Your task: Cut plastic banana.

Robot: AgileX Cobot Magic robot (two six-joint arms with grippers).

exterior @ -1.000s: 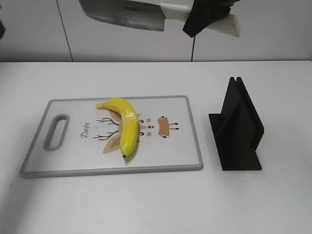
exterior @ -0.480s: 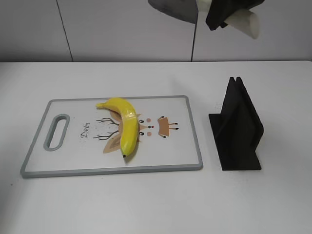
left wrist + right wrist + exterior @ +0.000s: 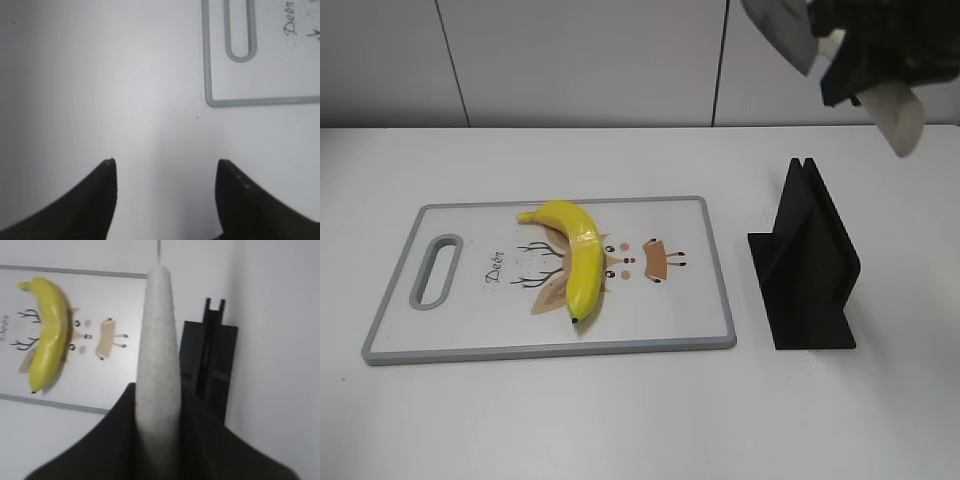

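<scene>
The yellow plastic banana (image 3: 576, 260) lies whole on the white cutting board (image 3: 700, 320), black tip toward the front; it also shows in the right wrist view (image 3: 47, 330). My right gripper (image 3: 855, 60) is high at the top right, shut on a knife with a white handle (image 3: 895, 110) and grey blade (image 3: 780, 30). In the right wrist view the handle (image 3: 157, 355) sits between the jaws (image 3: 157, 405). My left gripper (image 3: 162, 167) is open and empty over bare table, left of the board's handle end (image 3: 240, 30).
A black knife stand (image 3: 810, 265) stands on the white table to the right of the board, below the held knife; it also shows in the right wrist view (image 3: 210, 360). A white panelled wall runs behind the table.
My right gripper has carried the knife from above the board's far edge to the right, over the black stand. The knife has turned from level to tilted. The banana has not moved.
</scene>
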